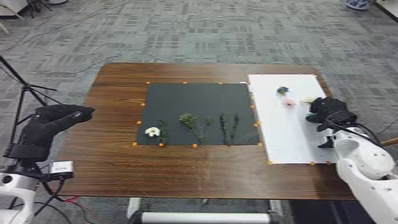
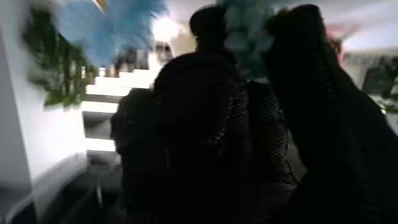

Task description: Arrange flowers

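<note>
White flower [image 1: 153, 131] beside green stem [image 1: 163, 134] on dark mat [image 1: 182, 100]

Laboratory-like room: patterned grey carpet [image 1: 213, 37]; brown wooden table [image 1: 204, 175] with orange marks [image 1: 195, 145] along the edges of its dark mat [image 1: 182, 97]; black stand [image 1: 25, 88] beside the table's left edge; white robot arms [image 1: 377, 172].
</note>
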Motion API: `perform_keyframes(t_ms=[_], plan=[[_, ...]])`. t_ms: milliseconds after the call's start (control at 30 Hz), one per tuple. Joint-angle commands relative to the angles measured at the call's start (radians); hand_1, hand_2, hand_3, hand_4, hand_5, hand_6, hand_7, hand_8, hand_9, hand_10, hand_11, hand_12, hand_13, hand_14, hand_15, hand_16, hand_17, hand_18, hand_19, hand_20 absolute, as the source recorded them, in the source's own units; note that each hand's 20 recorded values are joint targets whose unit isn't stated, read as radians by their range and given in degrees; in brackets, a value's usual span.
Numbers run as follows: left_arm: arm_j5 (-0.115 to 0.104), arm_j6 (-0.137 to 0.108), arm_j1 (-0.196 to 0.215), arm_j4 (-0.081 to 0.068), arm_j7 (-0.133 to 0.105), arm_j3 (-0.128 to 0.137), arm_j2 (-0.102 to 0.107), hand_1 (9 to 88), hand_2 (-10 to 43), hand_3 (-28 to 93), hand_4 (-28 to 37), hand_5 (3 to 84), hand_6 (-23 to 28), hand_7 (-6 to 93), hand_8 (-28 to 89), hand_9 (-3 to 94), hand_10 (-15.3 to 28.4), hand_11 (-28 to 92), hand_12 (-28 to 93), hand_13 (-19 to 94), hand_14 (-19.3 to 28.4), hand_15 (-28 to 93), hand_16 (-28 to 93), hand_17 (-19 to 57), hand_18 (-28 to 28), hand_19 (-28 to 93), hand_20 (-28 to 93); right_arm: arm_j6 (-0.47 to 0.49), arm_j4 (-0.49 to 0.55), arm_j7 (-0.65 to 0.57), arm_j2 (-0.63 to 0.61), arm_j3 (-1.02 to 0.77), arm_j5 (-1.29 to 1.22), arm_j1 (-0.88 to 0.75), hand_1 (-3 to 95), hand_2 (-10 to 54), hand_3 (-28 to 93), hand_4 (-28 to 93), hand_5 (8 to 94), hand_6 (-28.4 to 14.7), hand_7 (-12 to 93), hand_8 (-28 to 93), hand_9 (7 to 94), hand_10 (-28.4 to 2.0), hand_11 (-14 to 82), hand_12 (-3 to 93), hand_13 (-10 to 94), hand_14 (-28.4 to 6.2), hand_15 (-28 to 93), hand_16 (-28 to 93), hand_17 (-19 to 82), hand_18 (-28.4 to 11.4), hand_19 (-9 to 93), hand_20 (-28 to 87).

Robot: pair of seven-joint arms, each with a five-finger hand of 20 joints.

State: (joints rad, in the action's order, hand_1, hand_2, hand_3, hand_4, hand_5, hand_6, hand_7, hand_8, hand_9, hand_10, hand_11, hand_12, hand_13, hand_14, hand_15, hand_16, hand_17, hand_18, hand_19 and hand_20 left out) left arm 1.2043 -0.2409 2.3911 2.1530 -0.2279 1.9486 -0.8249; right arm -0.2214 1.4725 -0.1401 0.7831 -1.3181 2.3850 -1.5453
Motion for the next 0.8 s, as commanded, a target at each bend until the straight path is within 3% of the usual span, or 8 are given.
perform_keyframes(t_ms=[33, 133, 267, 333, 500, 533, 567, 800], plan=[[-0.035, -0.055, 0.003, -0.043, 0.008, 0.053, 0.015, 31.7, -1.0, 66, -22.1, 59.8, -0.7, 21.7, -9, 57.9, 14.1, 22, 14, 48, 17.4, 28, 1, 8.7, 14.2, 22, 24, -0.144, 0.079, 0.027, -0.032, 0.069, -0.154, 0.055, 60.7, -9.5, 57, -17, 77.0, -0.2, 23, 13, 90.5, -8.7, 11.0, 37.8, 89, -3.8, 53, 37, 59, -13.9, 93, 51], [-0.061, -0.118, 0.023, -0.081, 0.004, 0.087, 0.027, 31.5, -0.9, 67, -22.0, 60.1, -0.6, 21.8, -9, 58.3, 14.2, 23, 14, 48, 17.5, 28, 1, 8.8, 14.2, 22, 24, -0.124, 0.149, 0.002, -0.046, 0.125, -0.237, 0.141, 60.9, -9.5, 57, -17, 78.1, -0.4, 23, 12, 91.0, -8.6, 10.8, 37.9, 89, -3.6, 54, 37, 59, -13.6, 93, 52], [-0.082, -0.174, 0.026, -0.136, 0.017, 0.104, 0.033, 31.5, -0.8, 67, -22.1, 60.6, -0.5, 22.2, -9, 59.4, 14.5, 23, 14, 49, 17.5, 29, 1, 8.9, 14.2, 22, 24, -0.036, 0.225, -0.005, -0.043, 0.234, -0.287, 0.283, 60.5, -9.5, 58, -17, 78.7, -0.4, 23, 12, 91.4, -8.6, 10.4, 37.9, 90, -3.0, 54, 38, 60, -13.1, 93, 54], [-0.121, -0.213, 0.027, -0.155, 0.004, 0.095, 0.039, 31.5, -0.8, 67, -22.2, 60.8, -0.5, 22.3, -9, 59.4, 14.5, 24, 14, 49, 17.5, 29, 1, 9.0, 14.1, 22, 24, 0.019, 0.254, 0.011, -0.034, 0.307, -0.326, 0.363, 60.4, -9.5, 58, -17, 79.0, -0.2, 23, 12, 91.6, -8.5, 9.9, 37.6, 89, -3.0, 54, 38, 60, -13.1, 93, 54], [-0.169, -0.248, 0.039, -0.158, -0.007, 0.093, 0.031, 31.0, 0.8, 68, -23.9, 61.1, -0.6, 22.6, -9, 59.7, 14.4, 24, 14, 49, 17.5, 29, 1, 9.2, 13.9, 21, 24, 0.162, 0.266, 0.070, 0.040, 0.513, -0.299, 0.559, 60.2, -9.5, 58, -17, 79.2, 0.1, 23, 11, 91.8, -8.3, 9.0, 37.2, 89, -2.9, 54, 38, 60, -13.0, 93, 55], [-0.167, -0.248, 0.022, -0.165, -0.008, 0.082, 0.038, 30.7, 1.7, 68, -24.5, 61.2, -0.6, 22.6, -9, 59.8, 14.4, 24, 14, 49, 17.5, 29, 1, 9.2, 13.9, 21, 24, 0.195, 0.267, 0.081, 0.052, 0.552, -0.295, 0.597, 60.3, -9.5, 58, -17, 79.3, 0.1, 23, 11, 91.9, -8.3, 8.9, 37.2, 89, -2.9, 54, 38, 60, -13.0, 93, 55], [-0.160, -0.246, 0.022, -0.161, -0.003, 0.083, 0.038, 30.2, 2.8, 69, -25.1, 61.4, -0.6, 22.5, -9, 59.8, 14.5, 24, 14, 49, 17.5, 29, 1, 9.3, 13.9, 21, 24, 0.262, 0.262, 0.109, 0.088, 0.556, -0.272, 0.610, 60.3, -9.5, 58, -17, 79.3, 0.1, 23, 10, 91.8, -8.3, 8.7, 37.1, 89, -2.8, 54, 38, 60, -13.0, 93, 55], [-0.132, -0.263, -0.032, -0.155, 0.011, 0.044, 0.073, 29.1, 18.1, 67, -28.2, 63.0, -0.9, 22.8, -9, 60.8, 14.7, 24, 14, 50, 17.7, 30, 1, 9.4, 13.8, 21, 24, 0.432, 0.199, 0.173, 0.261, 0.677, -0.232, 0.722, 60.6, -9.5, 57, -18, 79.0, 1.0, 23, 10, 91.5, -8.6, 7.1, 35.6, 90, -2.6, 55, 38, 60, -13.0, 93, 55]])
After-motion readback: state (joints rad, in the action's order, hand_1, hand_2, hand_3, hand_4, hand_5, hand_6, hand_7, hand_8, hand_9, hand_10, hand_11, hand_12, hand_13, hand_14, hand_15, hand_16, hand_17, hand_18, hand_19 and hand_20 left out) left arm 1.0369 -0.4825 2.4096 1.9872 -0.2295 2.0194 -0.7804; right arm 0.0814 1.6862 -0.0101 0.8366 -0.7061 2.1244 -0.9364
